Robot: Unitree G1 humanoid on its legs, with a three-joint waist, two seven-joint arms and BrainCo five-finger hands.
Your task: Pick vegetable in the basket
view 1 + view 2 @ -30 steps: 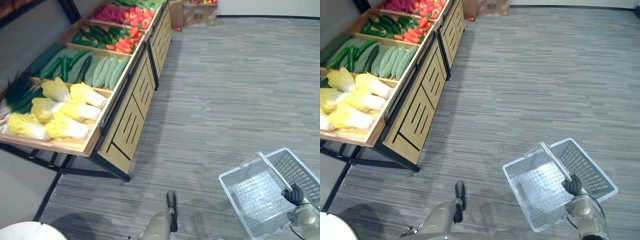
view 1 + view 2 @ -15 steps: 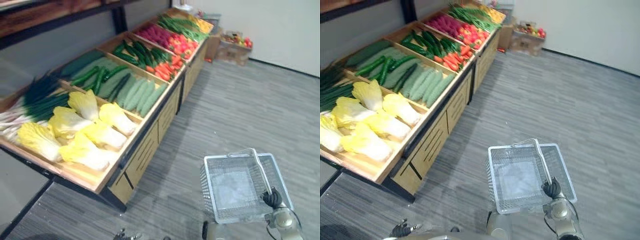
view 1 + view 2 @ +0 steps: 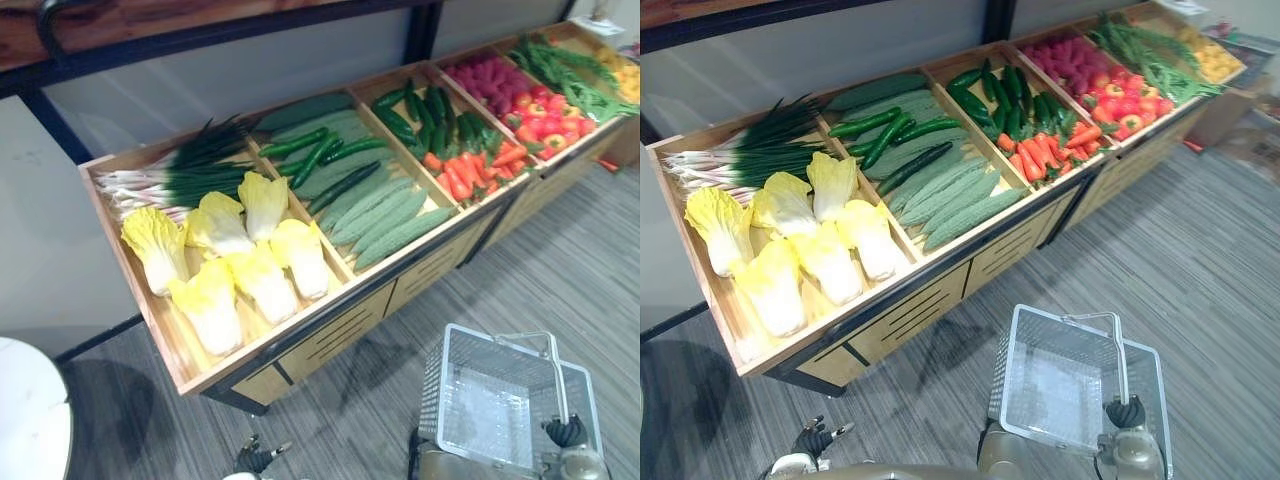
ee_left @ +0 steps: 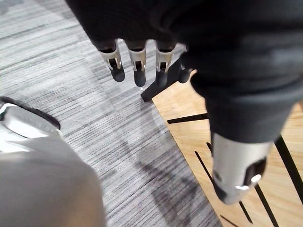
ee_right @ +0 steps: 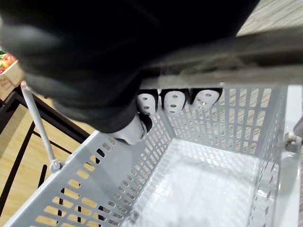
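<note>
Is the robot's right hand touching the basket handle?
Touching. In the right wrist view the right hand has its fingers curled round the basket handle, with no gap between them.

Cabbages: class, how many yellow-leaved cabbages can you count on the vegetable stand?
6 cabbages: three at the back, three in front, all in the end compartment beside the spring onions. Any underneath would be hidden.

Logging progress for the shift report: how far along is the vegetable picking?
Done: right hand grips the basket by its handle, at the vegetable shelf. In hand: nothing else; left hand hangs open, empty. Left: the basket holds nothing, so every pick remains.
</note>
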